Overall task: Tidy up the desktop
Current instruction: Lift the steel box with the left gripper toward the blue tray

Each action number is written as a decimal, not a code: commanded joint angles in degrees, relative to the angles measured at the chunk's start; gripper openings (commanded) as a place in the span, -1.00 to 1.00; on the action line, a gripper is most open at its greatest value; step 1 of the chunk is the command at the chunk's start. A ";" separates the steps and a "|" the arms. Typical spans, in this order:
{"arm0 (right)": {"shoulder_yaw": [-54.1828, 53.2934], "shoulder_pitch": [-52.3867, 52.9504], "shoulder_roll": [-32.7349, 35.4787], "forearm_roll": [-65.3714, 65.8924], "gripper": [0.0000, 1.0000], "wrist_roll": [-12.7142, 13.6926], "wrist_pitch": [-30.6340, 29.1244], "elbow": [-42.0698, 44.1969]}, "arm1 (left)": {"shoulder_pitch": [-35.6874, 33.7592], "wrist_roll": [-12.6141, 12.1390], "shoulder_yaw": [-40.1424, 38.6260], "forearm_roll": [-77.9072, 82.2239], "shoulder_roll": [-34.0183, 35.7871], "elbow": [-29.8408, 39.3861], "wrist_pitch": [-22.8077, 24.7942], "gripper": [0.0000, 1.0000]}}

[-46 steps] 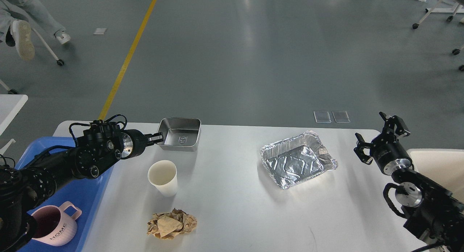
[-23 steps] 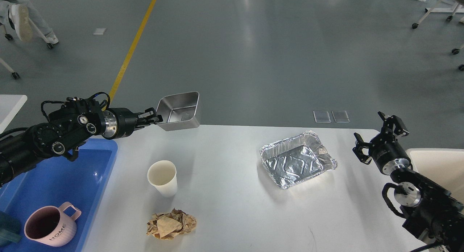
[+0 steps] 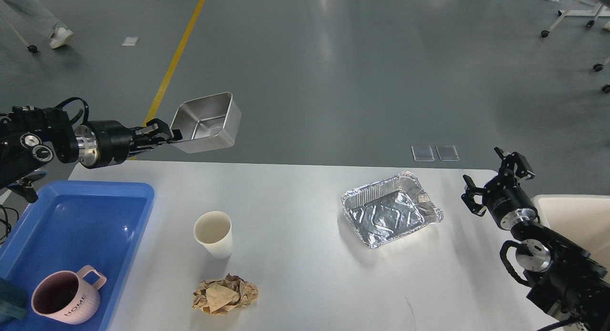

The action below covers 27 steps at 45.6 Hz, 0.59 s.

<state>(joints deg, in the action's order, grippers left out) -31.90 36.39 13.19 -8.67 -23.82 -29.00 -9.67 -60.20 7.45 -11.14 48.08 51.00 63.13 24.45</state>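
Note:
The white desktop (image 3: pixel 305 274) fills the lower view. My left gripper (image 3: pixel 169 135) is shut on the near rim of a steel box (image 3: pixel 206 123) and holds it tilted in the air above the desktop's far left edge. On the desktop stand a white paper cup (image 3: pixel 214 234), a crumpled brown paper ball (image 3: pixel 225 294) and an empty foil tray (image 3: pixel 391 209). My right gripper (image 3: pixel 495 176) is open and empty above the desktop's right edge, right of the foil tray.
A blue plastic tray (image 3: pixel 95 216) lies at the left with a pink mug (image 3: pixel 64 297) in its near end. A beige bin (image 3: pixel 572 212) stands at the right edge. Grey floor with a yellow line (image 3: pixel 178 59) lies beyond.
My left gripper has lifted the steel box off the desktop and carried it up and to the left. The right gripper has barely moved.

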 commanded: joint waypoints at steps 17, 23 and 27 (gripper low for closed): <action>0.00 0.35 -0.36 -0.03 1.00 0.00 0.00 0.00 | 0.17 0.11 -11.36 -2.03 18.87 4.20 10.00 -0.84; -0.09 0.44 -0.36 -0.03 1.00 0.00 0.00 0.00 | 0.96 -0.07 -11.28 -2.20 21.60 3.85 9.92 -0.84; -0.09 0.44 -0.36 -0.03 1.00 0.00 0.00 0.00 | 3.59 -0.24 -11.01 -2.99 22.74 3.32 8.86 -0.84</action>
<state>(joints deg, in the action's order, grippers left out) -31.94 36.81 12.83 -8.65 -23.82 -29.00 -9.67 -59.23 7.41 -22.45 45.85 72.19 67.02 34.32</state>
